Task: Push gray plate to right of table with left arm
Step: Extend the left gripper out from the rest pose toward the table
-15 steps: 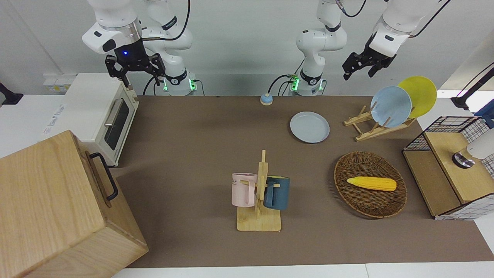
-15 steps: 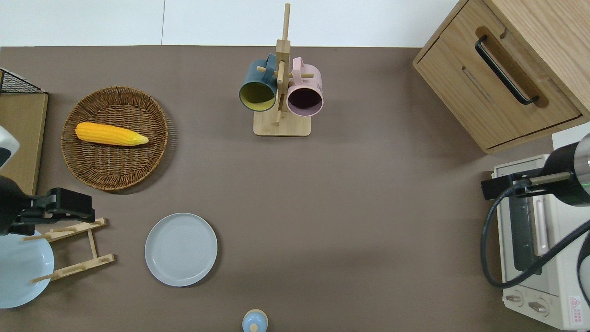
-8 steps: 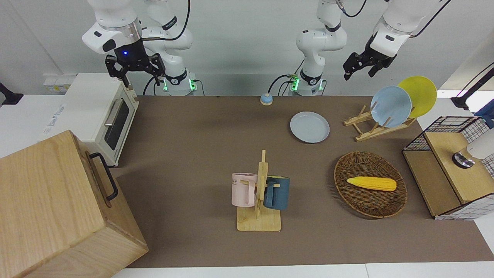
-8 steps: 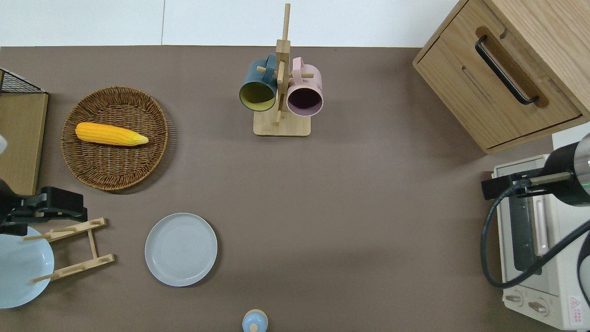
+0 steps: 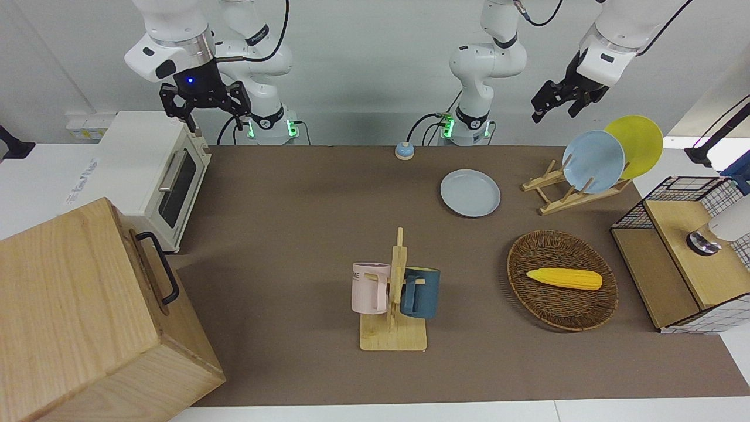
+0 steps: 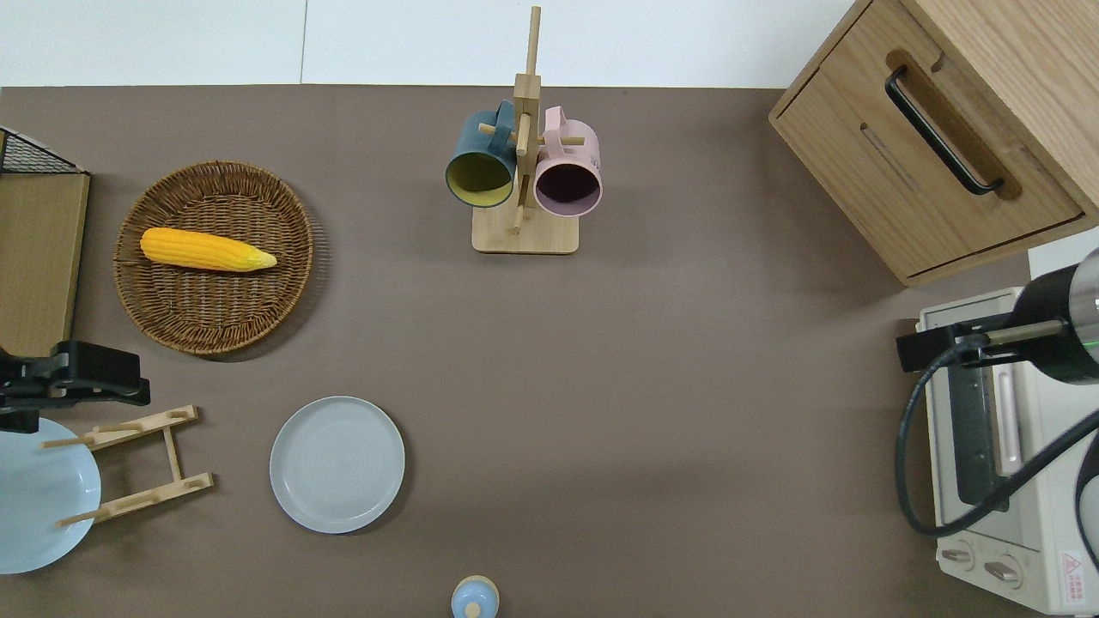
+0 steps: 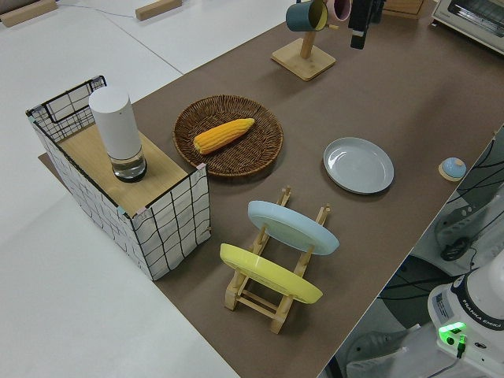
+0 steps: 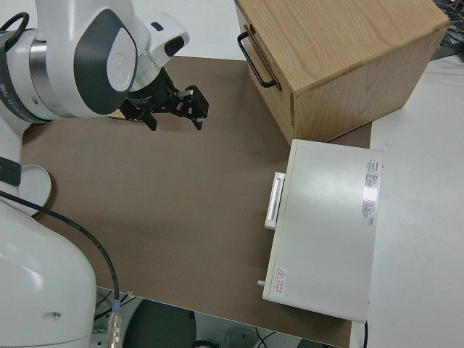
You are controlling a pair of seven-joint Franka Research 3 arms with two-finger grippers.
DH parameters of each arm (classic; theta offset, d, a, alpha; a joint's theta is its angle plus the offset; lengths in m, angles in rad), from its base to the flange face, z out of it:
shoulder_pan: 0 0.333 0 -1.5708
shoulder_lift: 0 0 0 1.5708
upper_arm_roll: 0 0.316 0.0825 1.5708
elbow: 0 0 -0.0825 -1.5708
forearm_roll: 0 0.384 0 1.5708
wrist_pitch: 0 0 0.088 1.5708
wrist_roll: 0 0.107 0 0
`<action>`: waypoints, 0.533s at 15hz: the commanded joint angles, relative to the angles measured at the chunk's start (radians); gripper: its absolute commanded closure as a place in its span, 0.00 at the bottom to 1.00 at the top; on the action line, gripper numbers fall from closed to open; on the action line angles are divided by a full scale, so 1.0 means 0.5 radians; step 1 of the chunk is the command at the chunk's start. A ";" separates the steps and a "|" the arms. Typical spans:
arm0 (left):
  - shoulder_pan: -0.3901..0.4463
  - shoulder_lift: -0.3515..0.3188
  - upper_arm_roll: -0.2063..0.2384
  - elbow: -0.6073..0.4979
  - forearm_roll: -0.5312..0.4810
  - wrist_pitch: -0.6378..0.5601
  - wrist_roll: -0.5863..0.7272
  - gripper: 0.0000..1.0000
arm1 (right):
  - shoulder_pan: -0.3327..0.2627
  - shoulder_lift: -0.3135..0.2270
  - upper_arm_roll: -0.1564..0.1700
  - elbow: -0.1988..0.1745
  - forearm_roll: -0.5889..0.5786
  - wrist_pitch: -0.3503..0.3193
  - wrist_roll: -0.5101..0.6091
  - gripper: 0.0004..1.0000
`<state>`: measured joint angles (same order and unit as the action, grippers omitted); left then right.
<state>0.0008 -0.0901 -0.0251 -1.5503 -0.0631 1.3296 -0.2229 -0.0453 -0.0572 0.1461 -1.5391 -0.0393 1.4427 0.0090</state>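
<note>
The gray plate (image 5: 470, 193) lies flat on the brown table (image 5: 293, 223), near the robots and toward the left arm's end; it also shows in the overhead view (image 6: 336, 463) and in the left side view (image 7: 359, 164). My left gripper (image 5: 554, 110) is open and empty, up in the air. In the overhead view the left gripper (image 6: 120, 382) is over the table between the wooden dish rack (image 6: 146, 463) and the wicker basket (image 6: 292, 215), apart from the plate. My right arm is parked, its gripper (image 8: 176, 116) open.
The dish rack (image 5: 562, 196) holds a light-blue plate (image 5: 593, 161) and a yellow plate (image 5: 638, 140). Corn (image 5: 563, 278) lies in the basket. A mug rack (image 5: 394, 334), a wooden cabinet (image 5: 76, 310), a toaster oven (image 5: 146, 170) and a small blue bell (image 5: 404, 151) stand on the table.
My left gripper has drifted slightly toward the left arm's end of the table, away from the gray plate. The plate and the right arm have not moved.
</note>
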 commanded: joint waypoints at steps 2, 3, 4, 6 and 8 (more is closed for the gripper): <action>-0.060 -0.004 0.001 0.008 0.056 0.114 0.001 0.01 | -0.014 -0.014 0.005 -0.008 0.002 -0.014 -0.030 0.00; -0.060 -0.007 -0.002 0.002 0.056 0.142 0.001 0.01 | -0.014 -0.014 0.005 -0.008 0.002 -0.014 -0.030 0.00; -0.066 -0.007 -0.002 -0.001 0.053 0.163 -0.002 0.01 | -0.014 -0.014 0.005 -0.008 0.002 -0.014 -0.030 0.00; -0.100 -0.019 -0.008 -0.035 0.053 0.197 -0.002 0.01 | -0.014 -0.014 0.005 -0.008 0.002 -0.014 -0.030 0.00; -0.106 -0.059 -0.090 -0.099 0.053 0.252 -0.014 0.01 | -0.014 -0.014 0.005 -0.008 0.002 -0.014 -0.030 0.00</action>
<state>-0.0260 -0.0902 -0.0384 -1.5521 -0.0625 1.4078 -0.2229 -0.0453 -0.0572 0.1461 -1.5391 -0.0393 1.4427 0.0090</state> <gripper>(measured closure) 0.004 0.004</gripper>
